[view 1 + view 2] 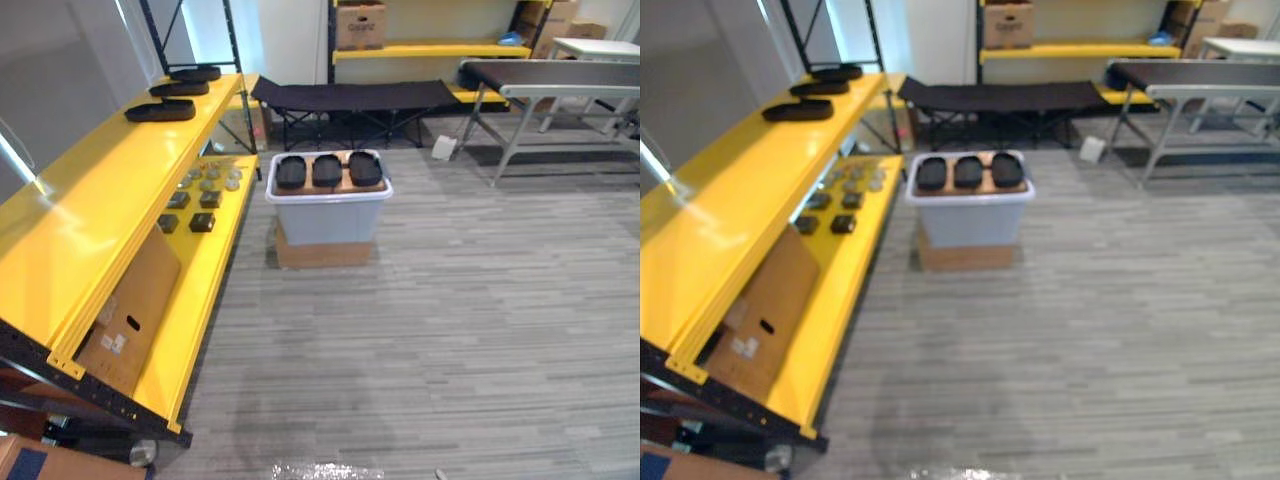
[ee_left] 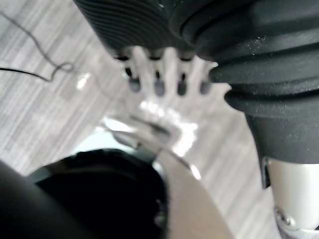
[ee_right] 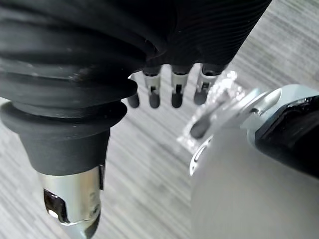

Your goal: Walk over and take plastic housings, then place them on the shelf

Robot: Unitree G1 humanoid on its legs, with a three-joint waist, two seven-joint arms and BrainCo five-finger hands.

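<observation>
Three black plastic housings lie side by side on a brown board on top of a white bin, a few steps ahead on the floor. Three more black housings rest at the far end of the yellow shelf's top level on the left. My left hand hangs down over the floor with straight fingers and holds nothing. In the right wrist view, my right hand hangs the same way, fingers straight and nothing in them.
The bin stands on a cardboard box. The shelf's lower level carries small dark parts and a leaning cardboard box. A black cot and a grey table stand behind the bin. Open grey floor lies between me and the bin.
</observation>
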